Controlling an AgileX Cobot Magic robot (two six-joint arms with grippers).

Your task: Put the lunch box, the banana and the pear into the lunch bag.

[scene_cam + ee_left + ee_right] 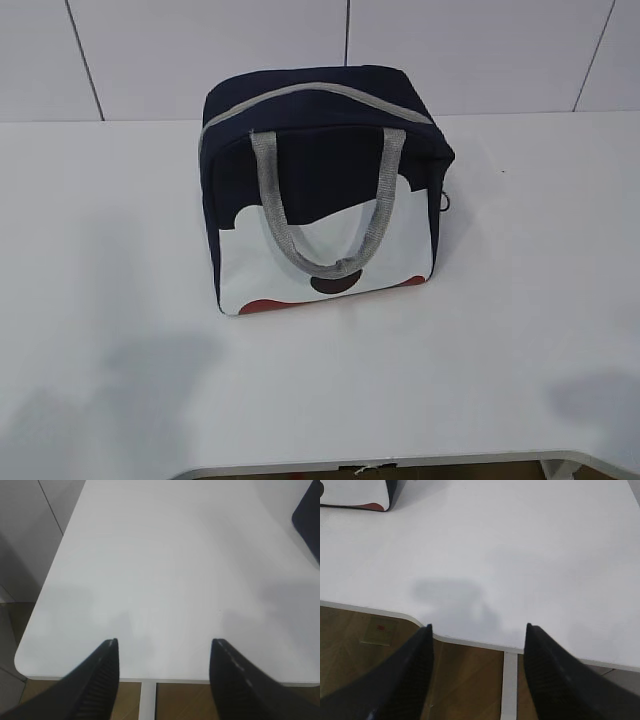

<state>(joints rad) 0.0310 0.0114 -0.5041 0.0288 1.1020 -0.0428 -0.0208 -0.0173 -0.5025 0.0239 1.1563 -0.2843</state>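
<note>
The navy lunch bag [325, 185] stands upright at the middle of the white table [500, 330], its grey zipper shut along the top and its grey handles hanging over the white-and-red patch side. A corner of it shows in the left wrist view [309, 517] and in the right wrist view [357, 494]. The lunch box, the banana and the pear are out of view. My left gripper [165, 642] is open and empty above the table's near left edge. My right gripper [477, 627] is open and empty above the table's near right edge. Neither gripper shows in the exterior view.
A white tiled wall [350, 50] rises behind the table. The table's front edge has a curved cut-out [380, 465]. Brown floor [465, 680] lies below the edge. Arm shadows fall on the table at the left [150, 370] and the right [600, 400].
</note>
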